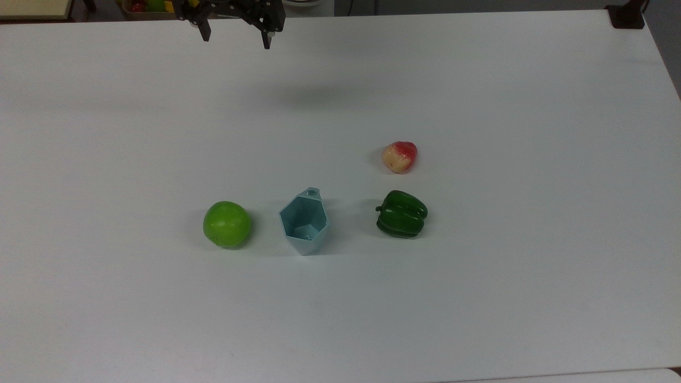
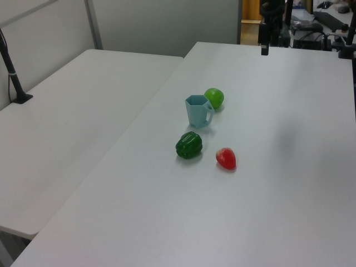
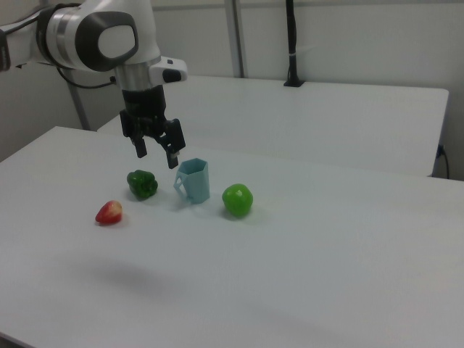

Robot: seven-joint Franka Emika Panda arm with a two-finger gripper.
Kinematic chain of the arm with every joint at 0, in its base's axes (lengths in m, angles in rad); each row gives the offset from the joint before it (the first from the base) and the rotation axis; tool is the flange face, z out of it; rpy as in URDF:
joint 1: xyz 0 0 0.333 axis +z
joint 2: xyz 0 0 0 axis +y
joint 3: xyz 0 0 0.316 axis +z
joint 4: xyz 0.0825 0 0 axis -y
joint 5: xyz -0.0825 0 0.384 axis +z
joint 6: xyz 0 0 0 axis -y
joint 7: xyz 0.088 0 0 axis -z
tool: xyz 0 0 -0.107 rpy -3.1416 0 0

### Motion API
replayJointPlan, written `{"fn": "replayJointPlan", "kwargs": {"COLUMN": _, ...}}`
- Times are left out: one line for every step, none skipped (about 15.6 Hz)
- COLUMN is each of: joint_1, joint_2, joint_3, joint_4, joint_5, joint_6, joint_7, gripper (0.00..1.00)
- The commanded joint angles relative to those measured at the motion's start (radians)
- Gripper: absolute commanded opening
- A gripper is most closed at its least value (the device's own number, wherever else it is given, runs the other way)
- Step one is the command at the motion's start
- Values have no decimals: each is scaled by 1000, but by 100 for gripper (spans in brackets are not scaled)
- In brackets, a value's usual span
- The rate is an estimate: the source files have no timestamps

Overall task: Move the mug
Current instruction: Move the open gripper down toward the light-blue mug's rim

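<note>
White tabletop (image 1: 479, 298) spreads under me, a second table (image 3: 348, 116) behind it in the right view. My pincer (image 1: 235, 38) hangs high above the top view's far edge, fingers (image 3: 174, 158) spread wide and holding nothing. Well apart from it, the mug (image 1: 304, 222) stands upright mid-table, between the green apple (image 1: 226, 224) on the top view's left and the green pepper (image 1: 401, 214) on the top view's right. Just beyond the pepper lies a strawberry (image 1: 399, 156).

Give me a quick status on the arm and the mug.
Gripper open, up off the table, holding nothing. Mug upright, between green apple and green pepper. Strawberry nearby, nothing blocking.
</note>
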Motion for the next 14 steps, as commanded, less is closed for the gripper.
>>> {"fn": "replayJointPlan", "kwargs": {"joint_1": -1, "joint_2": 22, "joint_3": -5, "joint_4": 0, "joint_5": 6, "joint_6": 5, "joint_7": -26, "gripper": 100}}
{"fn": "replayJointPlan", "kwargs": {"joint_1": 2, "joint_2": 36, "joint_3": -5, "joint_4": 10, "joint_5": 12, "joint_6": 5, "joint_7": -26, "gripper": 100}}
{"fn": "replayJointPlan", "kwargs": {"joint_1": 3, "joint_2": 39, "joint_3": -5, "joint_4": 11, "joint_5": 18, "joint_6": 6, "joint_7": -28, "gripper": 100}}
{"fn": "replayJointPlan", "kwargs": {"joint_1": 3, "joint_2": 41, "joint_3": -5, "joint_4": 11, "joint_5": 23, "joint_6": 8, "joint_7": -29, "gripper": 100}}
{"fn": "replayJointPlan", "kwargs": {"joint_1": 3, "joint_2": 42, "joint_3": -3, "joint_4": 11, "joint_5": 24, "joint_6": 9, "joint_7": -29, "gripper": 100}}
{"fn": "replayJointPlan", "kwargs": {"joint_1": 6, "joint_2": 50, "joint_3": -3, "joint_4": 11, "joint_5": 24, "joint_6": 26, "joint_7": -28, "gripper": 100}}
{"fn": "replayJointPlan", "kwargs": {"joint_1": 12, "joint_2": 58, "joint_3": -3, "joint_4": 13, "joint_5": 24, "joint_6": 51, "joint_7": -22, "gripper": 100}}
{"fn": "replayJointPlan", "kwargs": {"joint_1": 13, "joint_2": 70, "joint_3": -2, "joint_4": 14, "joint_5": 24, "joint_6": 78, "joint_7": -14, "gripper": 100}}
{"fn": "replayJointPlan", "kwargs": {"joint_1": 13, "joint_2": 79, "joint_3": 1, "joint_4": 14, "joint_5": 30, "joint_6": 100, "joint_7": -14, "gripper": 100}}
{"fn": "replayJointPlan", "kwargs": {"joint_1": 15, "joint_2": 88, "joint_3": 3, "joint_4": 14, "joint_5": 43, "joint_6": 127, "joint_7": -14, "gripper": 100}}
{"fn": "replayJointPlan", "kwargs": {"joint_1": 15, "joint_2": 102, "joint_3": 4, "joint_4": 14, "joint_5": 60, "joint_6": 161, "joint_7": -14, "gripper": 100}}
{"fn": "replayJointPlan", "kwargs": {"joint_1": 21, "joint_2": 120, "joint_3": 6, "joint_4": 14, "joint_5": 67, "joint_6": 195, "joint_7": -13, "gripper": 100}}
{"fn": "replayJointPlan", "kwargs": {"joint_1": 39, "joint_2": 142, "joint_3": 6, "joint_4": 14, "joint_5": 66, "joint_6": 227, "joint_7": -5, "gripper": 100}}
{"fn": "replayJointPlan", "kwargs": {"joint_1": 64, "joint_2": 168, "joint_3": 4, "joint_4": 14, "joint_5": 55, "joint_6": 264, "joint_7": 13, "gripper": 100}}
